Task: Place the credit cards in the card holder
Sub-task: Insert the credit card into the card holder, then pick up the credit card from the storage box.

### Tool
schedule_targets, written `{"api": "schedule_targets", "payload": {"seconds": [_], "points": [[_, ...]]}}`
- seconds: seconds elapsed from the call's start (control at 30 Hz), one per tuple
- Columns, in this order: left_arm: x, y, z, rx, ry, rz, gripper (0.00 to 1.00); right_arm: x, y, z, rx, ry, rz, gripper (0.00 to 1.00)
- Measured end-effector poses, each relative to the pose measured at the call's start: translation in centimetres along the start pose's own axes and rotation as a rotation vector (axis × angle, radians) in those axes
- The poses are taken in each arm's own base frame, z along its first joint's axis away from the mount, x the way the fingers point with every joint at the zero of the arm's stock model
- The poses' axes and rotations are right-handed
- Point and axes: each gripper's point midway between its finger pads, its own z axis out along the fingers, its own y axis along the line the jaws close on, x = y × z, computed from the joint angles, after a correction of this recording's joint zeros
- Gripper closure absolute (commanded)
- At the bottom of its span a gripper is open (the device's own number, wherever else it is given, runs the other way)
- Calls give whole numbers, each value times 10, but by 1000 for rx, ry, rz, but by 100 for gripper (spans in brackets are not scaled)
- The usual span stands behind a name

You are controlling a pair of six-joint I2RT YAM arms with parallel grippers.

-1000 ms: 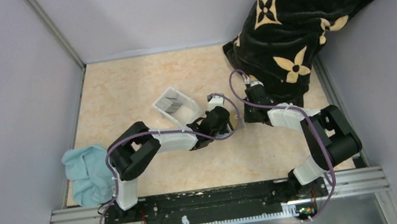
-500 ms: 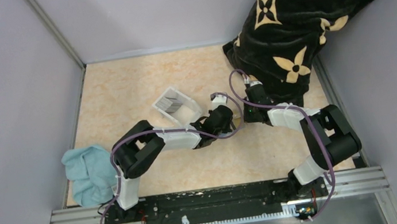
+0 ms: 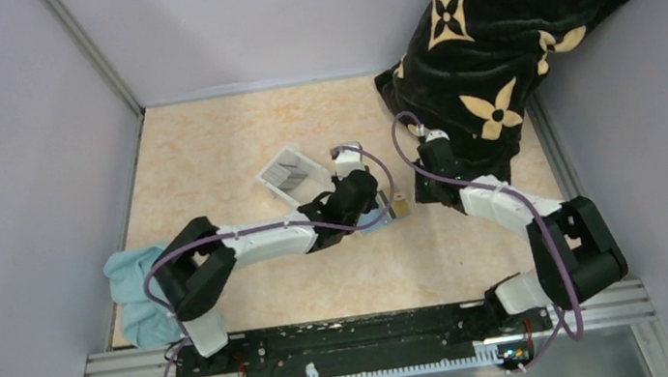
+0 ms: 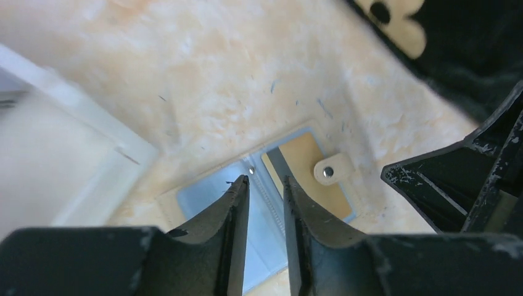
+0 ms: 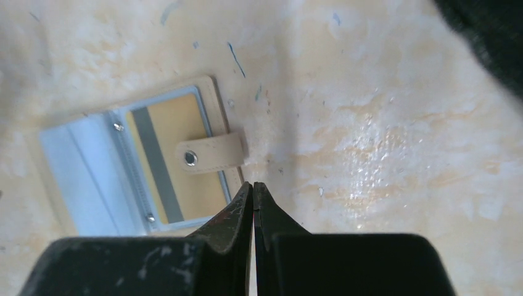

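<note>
I count one card holder (image 5: 92, 166), lying open and flat on the surface (image 3: 208, 147) between my two hands. One tan-gold card (image 5: 172, 123) with a dark stripe sits in the pocket on the snap-tab side. My left hand (image 4: 265, 180) hovers over the holder, fingers slightly parted, gripping nothing. My right hand (image 5: 253, 185) is pinched closed and empty, just beside the holder's edge. One white tray (image 3: 306, 156) (its cards too small to count) stands beside the left hand.
</note>
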Motion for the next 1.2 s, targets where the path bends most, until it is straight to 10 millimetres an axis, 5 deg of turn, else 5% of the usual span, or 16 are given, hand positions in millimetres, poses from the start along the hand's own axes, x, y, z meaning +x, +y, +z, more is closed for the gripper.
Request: {"api": "schedule_targets", "payload": {"seconds": [0.1, 0.2, 0.37, 0.5, 0.7, 0.93, 1.2], "points": [[-35, 5, -21, -16, -77, -42, 36, -21, 4, -15, -11, -62, -4, 85], [-64, 7, -39, -20, -138, -84, 21, -52, 17, -33, -46, -154, -30, 62], [-90, 20, -63, -32, -210, -116, 1, -101, 56, -66, -142, -336, -103, 49], [-100, 29, -82, 0, -246, -107, 2, -134, 80, -87, -232, -485, -74, 33], [-125, 61, -107, 50, -344, -146, 1, -173, 125, -118, -471, -651, -41, 27], [-122, 127, -107, -123, -350, -300, 0, -202, 188, -85, -641, -547, -94, 1], [-71, 163, -93, -344, -171, -396, 1, -176, 251, -43, -689, -380, -222, 18]]}}
